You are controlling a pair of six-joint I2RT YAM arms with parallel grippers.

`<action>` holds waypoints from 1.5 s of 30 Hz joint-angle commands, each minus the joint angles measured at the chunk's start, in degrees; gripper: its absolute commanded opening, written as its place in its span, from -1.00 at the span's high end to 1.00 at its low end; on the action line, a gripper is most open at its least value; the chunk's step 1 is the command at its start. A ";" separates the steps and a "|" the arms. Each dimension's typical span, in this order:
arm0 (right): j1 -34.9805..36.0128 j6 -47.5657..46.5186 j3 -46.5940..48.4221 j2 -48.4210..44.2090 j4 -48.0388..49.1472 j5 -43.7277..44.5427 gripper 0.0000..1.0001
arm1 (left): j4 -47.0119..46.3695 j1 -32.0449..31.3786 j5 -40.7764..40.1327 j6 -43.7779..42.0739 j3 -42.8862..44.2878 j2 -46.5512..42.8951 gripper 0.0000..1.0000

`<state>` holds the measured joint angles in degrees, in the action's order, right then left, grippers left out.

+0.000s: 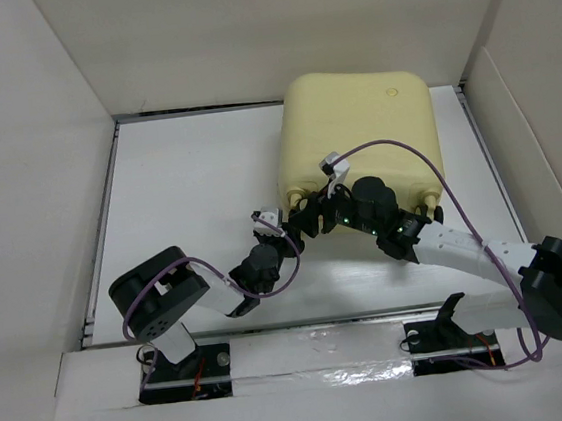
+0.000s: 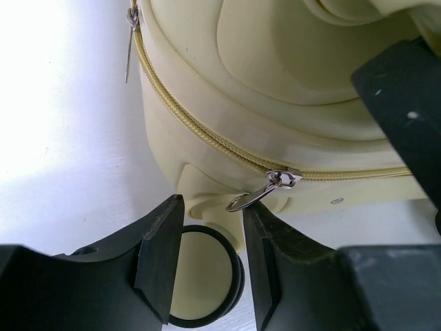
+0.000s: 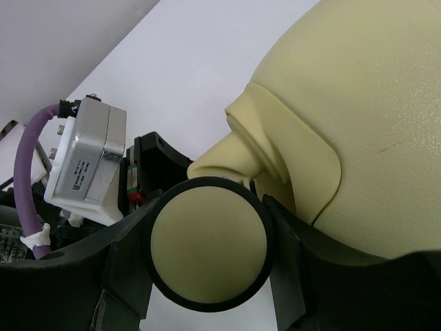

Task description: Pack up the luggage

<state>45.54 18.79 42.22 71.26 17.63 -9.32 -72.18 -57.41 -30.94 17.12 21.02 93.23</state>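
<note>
Take the stiff, likely slick luggage [image 1: 362, 121] by its zipper pull [image 2: 278, 180]; left tool [image 2: 210, 238] open, right tool [image 3: 207, 258] clamping a wheel [image 3: 207, 238].

Shell of the pale-yellow hard-shell luggage [image 1: 358, 127]: moulded plastic, faint leather-like grain, low satin sheen; its yellow woven-cloth zip tape [image 2: 200, 134] carries a bright polished metal ring pull [image 2: 260, 194]. On the round caster wheel [image 3: 200, 262], smooth matt cream plastic face, glossier black rim. Fingers [image 2: 160, 258] of the left claw [image 2: 212, 221] and the right claw [image 3: 207, 238]: matt black plastic, edges lightly scuffed; white tabletop [image 1: 189, 200] smooth, slightly glossy; purple cable [image 3: 31, 162] rubbery, soft shine.
</note>
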 commanded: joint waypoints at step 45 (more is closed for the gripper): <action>0.69 -0.06 -7.67 -21.16 1.63 -6.22 1.00 | -4.46 6.86 -5.53 -6.13 -3.79 -17.11 1.00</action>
<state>45.76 18.24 33.08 54.81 11.97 -9.65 -70.26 -54.13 -25.67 13.82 17.02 80.31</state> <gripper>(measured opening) 0.620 0.007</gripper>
